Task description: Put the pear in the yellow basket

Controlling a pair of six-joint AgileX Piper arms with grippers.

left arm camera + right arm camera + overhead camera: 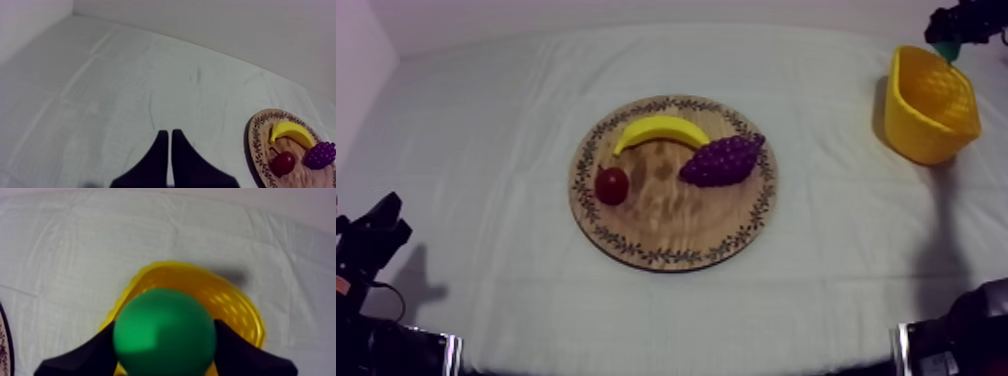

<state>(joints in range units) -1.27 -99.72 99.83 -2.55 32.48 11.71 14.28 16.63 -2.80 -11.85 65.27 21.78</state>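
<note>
The right hand (165, 327) is opening to let go of the pear (164, 333), one black finger at each flank of the green fruit. In the right wrist view the pear hangs over the open mouth of the yellow basket (235, 300), clear of its mesh floor. From above, the right hand (948, 38) and the pear (946, 50) sit at the 12 o'clock rim of the yellow basket (926, 140), which stands on the tabletop (486, 130) at about 2 o'clock from the round wooden board (671, 225), well apart from it. On the board lie the banana (658, 130) at 12 o'clock, the bunch of grapes (721, 160) at about 2 o'clock with its end touching the banana's tip, and the small red fruit (611, 185) at 9 o'clock. The left hand (381, 225) rests low at about 8 o'clock from the board; its fingers (160, 150) lie together as a narrow wedge with nothing between them, over bare cloth.
</note>
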